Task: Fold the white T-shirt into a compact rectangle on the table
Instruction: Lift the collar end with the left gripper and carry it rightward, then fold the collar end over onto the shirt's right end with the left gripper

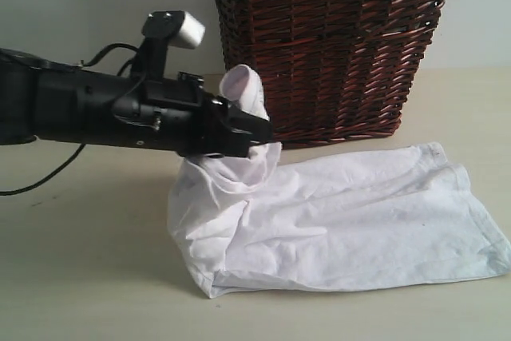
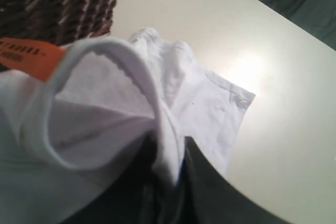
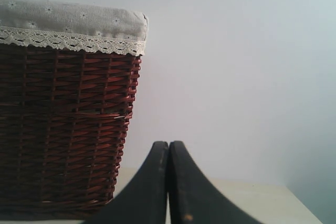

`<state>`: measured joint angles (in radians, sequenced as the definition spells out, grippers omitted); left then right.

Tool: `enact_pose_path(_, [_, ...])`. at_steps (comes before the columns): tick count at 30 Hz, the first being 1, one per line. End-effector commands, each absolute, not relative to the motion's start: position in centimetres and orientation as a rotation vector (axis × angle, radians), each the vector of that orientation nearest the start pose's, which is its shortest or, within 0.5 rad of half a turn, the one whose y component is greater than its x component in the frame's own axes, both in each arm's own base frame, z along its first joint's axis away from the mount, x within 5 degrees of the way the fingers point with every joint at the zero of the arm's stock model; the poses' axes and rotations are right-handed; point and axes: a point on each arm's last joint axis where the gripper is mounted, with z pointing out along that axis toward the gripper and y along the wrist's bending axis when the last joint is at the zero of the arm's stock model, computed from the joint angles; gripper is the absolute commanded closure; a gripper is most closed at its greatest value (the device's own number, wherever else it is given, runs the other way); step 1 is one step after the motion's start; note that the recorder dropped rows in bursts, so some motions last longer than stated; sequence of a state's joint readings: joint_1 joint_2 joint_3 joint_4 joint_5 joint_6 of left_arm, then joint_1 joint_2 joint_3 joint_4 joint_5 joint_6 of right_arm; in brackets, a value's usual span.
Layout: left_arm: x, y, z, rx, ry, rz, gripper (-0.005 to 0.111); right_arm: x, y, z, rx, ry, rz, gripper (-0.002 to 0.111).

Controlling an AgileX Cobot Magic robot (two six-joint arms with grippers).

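The white T-shirt (image 1: 343, 221) lies crumpled across the table (image 1: 88, 277), its right part flat and its left end lifted. My left gripper (image 1: 259, 129) is shut on that raised end, where the ribbed neck loop (image 1: 242, 85) sticks up above the fingers. In the left wrist view the white T-shirt (image 2: 173, 103) is pinched between the dark fingers (image 2: 202, 166), and the orange neck tag (image 2: 31, 56) shows beside the collar. My right gripper (image 3: 168, 148) is shut with nothing in it, held up off the table (image 3: 252, 198); it is out of the exterior view.
A dark brown wicker basket (image 1: 327, 45) with a lace-trimmed liner stands at the back, right behind the raised collar. The basket (image 3: 63, 129) also stands well ahead of my right gripper. Bare table lies in front of the shirt and to its left.
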<state>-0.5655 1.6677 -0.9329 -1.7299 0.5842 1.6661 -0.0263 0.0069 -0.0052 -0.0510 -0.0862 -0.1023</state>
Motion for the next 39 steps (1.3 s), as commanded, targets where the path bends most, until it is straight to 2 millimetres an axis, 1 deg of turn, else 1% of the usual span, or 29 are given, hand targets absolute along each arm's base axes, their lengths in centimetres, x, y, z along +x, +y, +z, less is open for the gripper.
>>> enact_pose_path(1, [25.4,-25.9,22.2,0.934,1.989,-1.031,0.107,5.5,-0.1,22.2,-0.088,1.39,-0.15,0.108])
enact_pose_path(6, [24.9,-29.2,21.8,1.007,1.967,-1.042,0.107,5.5,-0.1,22.2,-0.088,1.39,-0.15,0.108])
enact_pose_path(8, [24.7,-30.8,22.1,1.037,1.937,-1.05,0.107,5.5,-0.1,22.2,-0.088,1.39,-0.15,0.108])
enact_pose_path(11, [24.8,-32.7,22.1,1.049,1.922,-1.008,0.107,5.5,-0.1,22.2,-0.088,1.39,-0.15,0.108])
enact_pose_path(14, [25.2,-34.4,21.7,1.065,1.908,-1.016,0.107,5.5,-0.1,22.2,-0.088,1.39,-0.15,0.108])
enact_pose_path(19, [25.3,-36.1,19.6,1.095,1.933,-1.025,0.107,5.5,-0.1,22.2,-0.088,1.39,-0.15,0.108])
enact_pose_path(23, [25.1,-37.0,17.8,1.121,1.964,-1.027,0.107,5.5,-0.1,22.2,-0.088,1.39,-0.15,0.108])
enact_pose_path(27, [25.3,-37.9,16.9,1.132,1.97,-1.029,0.107,5.5,-0.1,22.2,-0.088,1.39,-0.15,0.108])
enact_pose_path(31, [26.2,-39.2,17.7,1.126,1.914,-1.063,0.107,5.5,-0.1,22.2,-0.088,1.39,-0.15,0.108])
enact_pose_path(34, [27.0,-40.5,19.1,1.074,1.884,-1.105,0.107,5.5,-0.1,22.2,-0.088,1.39,-0.15,0.108])
enact_pose_path(35, [26.8,-40.9,19.4,1.079,1.87,-1.112,0.107,5.5,-0.1,22.2,-0.088,1.39,-0.15,0.108])
enact_pose_path(37, [26.3,-42.2,19.2,1.104,1.844,-1.124,0.107,5.5,-0.1,22.2,-0.085,1.39,-0.147,0.108])
enact_pose_path(39, [25.5,-43.1,18.4,1.131,1.848,-1.135,0.107,5.5,-0.1,22.2,-0.085,1.39,-0.147,0.108])
